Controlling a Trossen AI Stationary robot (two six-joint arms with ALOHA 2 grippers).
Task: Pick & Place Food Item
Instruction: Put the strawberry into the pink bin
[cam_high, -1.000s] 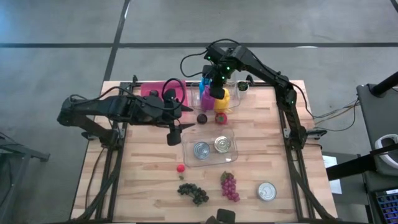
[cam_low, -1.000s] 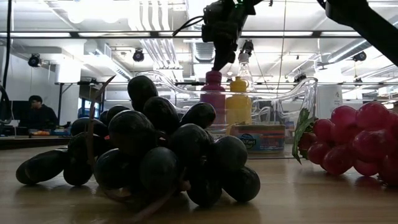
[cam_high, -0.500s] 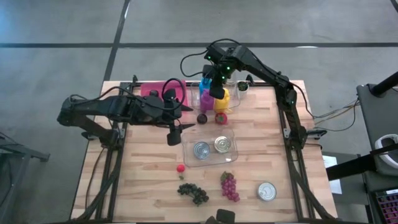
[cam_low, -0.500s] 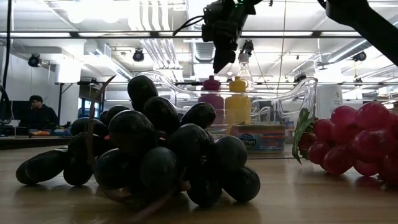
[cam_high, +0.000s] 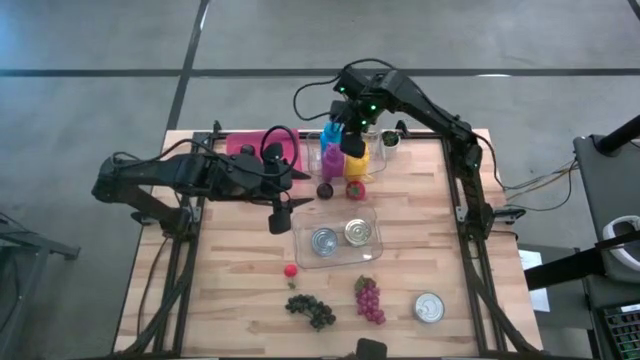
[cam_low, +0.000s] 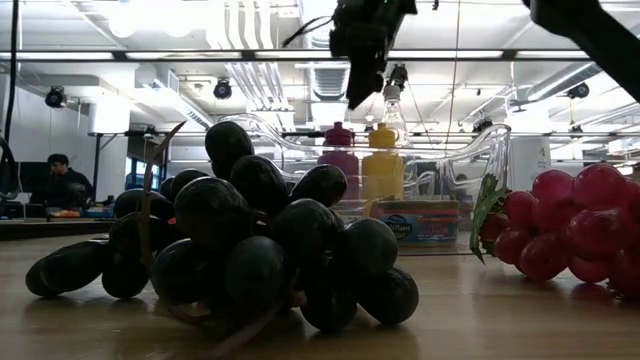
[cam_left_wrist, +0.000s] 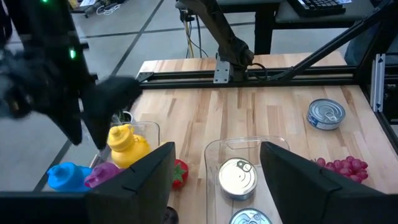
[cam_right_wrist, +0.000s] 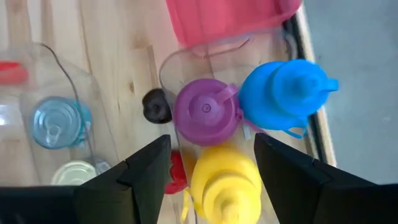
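A purple bottle (cam_right_wrist: 206, 112), a blue bottle (cam_right_wrist: 283, 93) and a yellow bottle (cam_right_wrist: 225, 180) stand upright on their bases in a clear container (cam_right_wrist: 186, 53) at the table's far middle. My right gripper (cam_high: 350, 140) hangs open above the purple and yellow bottles, pointing steeply down and touching nothing; the low view shows it (cam_low: 362, 95) clear above the purple cap (cam_low: 342, 130). A dark plum (cam_high: 325, 189) and a strawberry (cam_high: 355, 189) lie just in front of the container. My left gripper (cam_high: 280, 215) hovers open left of a clear tray (cam_high: 372, 255) holding two cans.
A pink bin (cam_high: 262, 148) stands at the far left. A small red fruit (cam_high: 290, 269), dark grapes (cam_high: 310, 311), red grapes (cam_high: 369, 300) and a loose can (cam_high: 429, 307) lie along the near side. Bare wood shows at the right.
My right gripper has let go of the purple bottle's top and risen straight up from it. The purple bottle has sunk a little and now stands in the container beside the yellow one.
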